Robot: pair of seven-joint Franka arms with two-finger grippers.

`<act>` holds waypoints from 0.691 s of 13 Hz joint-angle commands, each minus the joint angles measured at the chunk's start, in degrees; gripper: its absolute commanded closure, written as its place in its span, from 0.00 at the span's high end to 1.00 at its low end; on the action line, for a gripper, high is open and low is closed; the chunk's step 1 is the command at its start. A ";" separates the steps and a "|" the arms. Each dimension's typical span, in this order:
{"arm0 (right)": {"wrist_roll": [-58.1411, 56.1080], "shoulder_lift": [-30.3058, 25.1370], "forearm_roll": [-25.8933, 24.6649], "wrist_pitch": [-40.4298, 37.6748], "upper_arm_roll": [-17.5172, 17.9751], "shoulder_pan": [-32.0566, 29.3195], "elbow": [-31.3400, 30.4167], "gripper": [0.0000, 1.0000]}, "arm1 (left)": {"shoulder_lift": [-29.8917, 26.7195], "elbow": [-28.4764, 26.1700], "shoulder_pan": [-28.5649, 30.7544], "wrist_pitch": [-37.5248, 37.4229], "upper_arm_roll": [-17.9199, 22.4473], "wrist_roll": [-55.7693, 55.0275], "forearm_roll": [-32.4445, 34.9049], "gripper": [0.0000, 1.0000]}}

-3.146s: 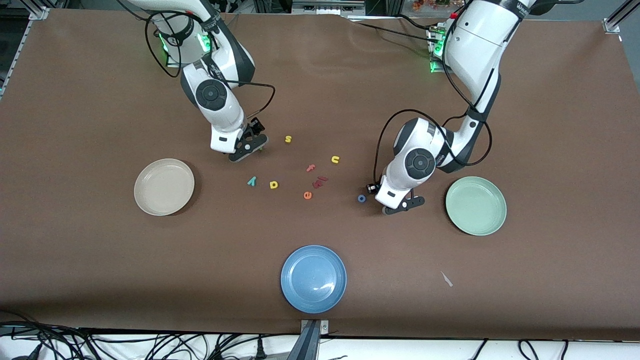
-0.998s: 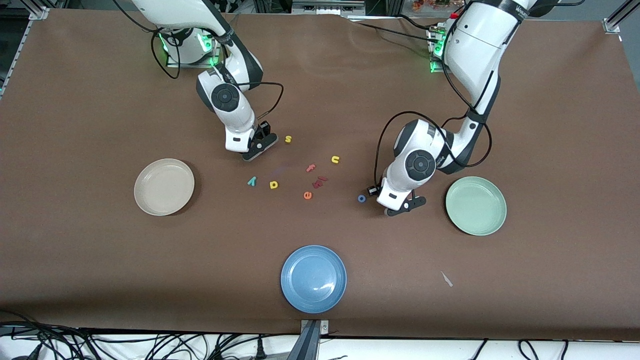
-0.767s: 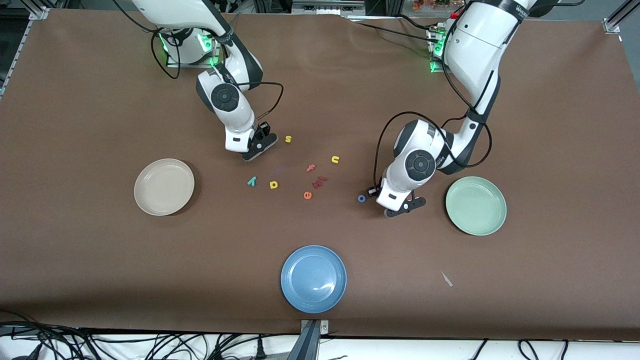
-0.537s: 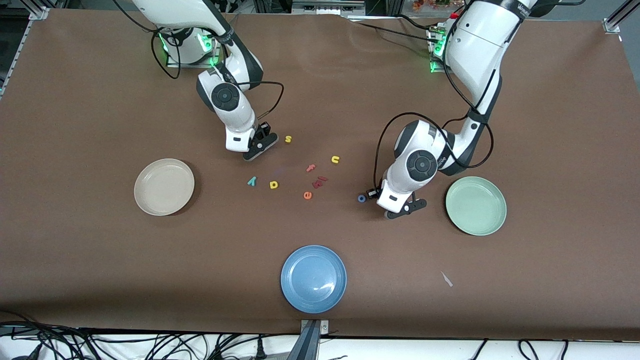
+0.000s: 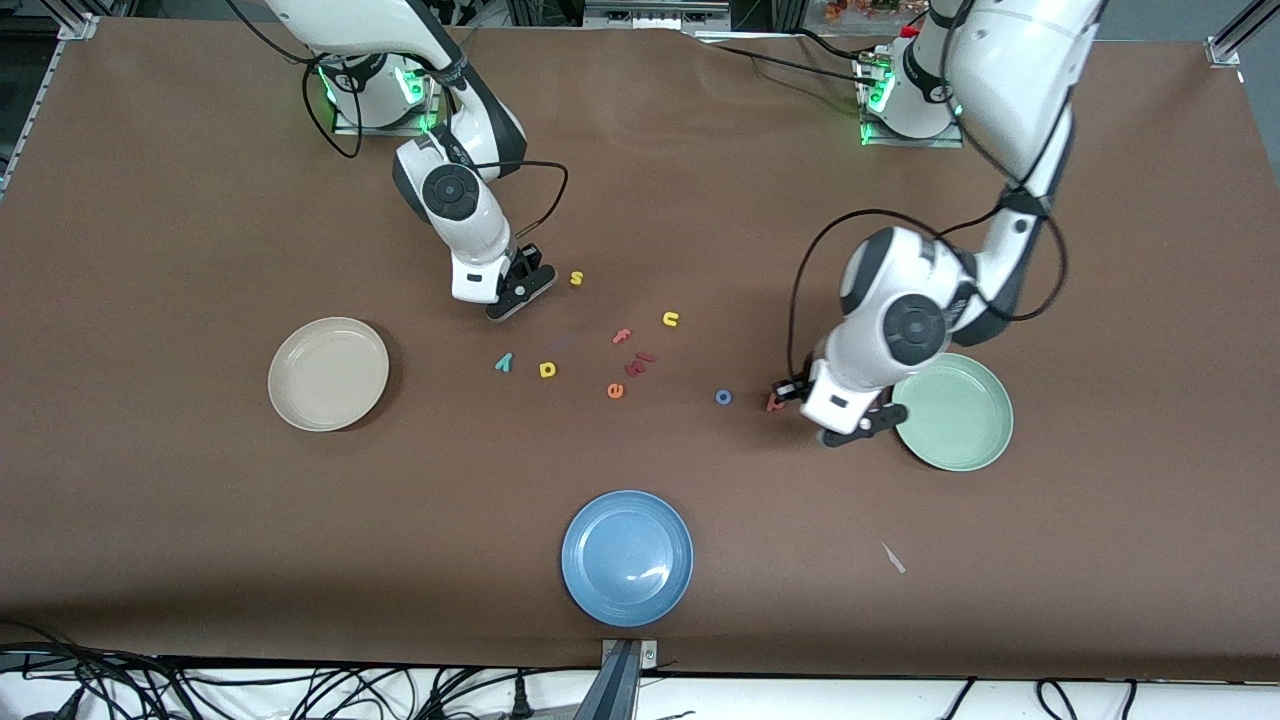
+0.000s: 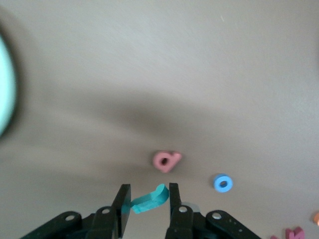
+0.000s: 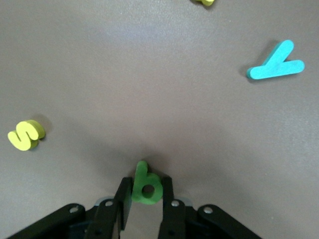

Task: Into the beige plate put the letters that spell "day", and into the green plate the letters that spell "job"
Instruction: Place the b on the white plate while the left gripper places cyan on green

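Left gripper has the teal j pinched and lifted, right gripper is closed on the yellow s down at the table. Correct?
Not quite. The left gripper does hold the teal j, but the right wrist view shows the right gripper shut on the green d; the yellow s lies free on the table.

I see a plain brown table (image 5: 200,550). On it are three plain plates: a cream-beige plate (image 5: 328,373), a pale mint-green plate (image 5: 953,411) and a glossy blue plate (image 5: 627,557). My foam letters are a teal "y" (image 5: 504,362), yellow "a" (image 5: 547,370), yellow "s" (image 5: 576,278), yellow "u" (image 5: 671,319), salmon "f" (image 5: 622,336), orange "e" (image 5: 615,391), blue "o" (image 5: 723,397) and pink "b" (image 6: 166,161). My left tool (image 6: 145,200) is black, with a teal "j" (image 6: 148,199) between its fingers. My right tool (image 7: 145,195) is black too, with a green "d" (image 7: 145,184). Both arms are white with black joints.
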 commanded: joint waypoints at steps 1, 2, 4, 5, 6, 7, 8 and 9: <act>-1.04 -1.82 0.16 -1.46 -0.52 0.03 0.32 0.10 | -2.54 -1.24 4.80 -4.02 0.15 7.59 -0.56 0.17; -1.04 -3.05 0.24 -2.86 -1.22 0.03 0.67 0.10 | -2.54 -1.16 7.00 -4.55 0.15 9.79 1.53 0.17; -1.04 -4.64 0.25 -7.42 -3.76 -0.06 2.16 0.10 | -2.54 -1.24 10.87 -4.56 0.06 14.18 5.58 0.18; -1.04 -5.34 0.25 -9.45 -4.99 0.03 3.12 0.10 | -2.45 -1.24 13.15 -4.56 -0.02 17.25 6.20 0.18; -0.87 -5.78 0.25 -11.47 -6.22 -0.06 4.00 0.10 | -2.45 -1.33 15.17 -4.64 -0.02 21.02 6.21 0.18; -0.87 -6.22 0.25 -12.80 -7.98 -0.06 4.71 0.10 | -2.01 -1.33 16.85 -4.64 -0.02 23.84 6.30 0.18; -0.78 -6.32 0.25 -13.24 -9.73 0.03 4.89 0.10 | -1.49 -1.42 17.91 -4.64 0.06 25.44 6.30 0.17; -0.69 -6.58 0.25 -13.25 -11.75 -0.06 4.89 0.10 | -0.52 -1.42 18.79 -4.56 0.06 26.67 6.30 0.17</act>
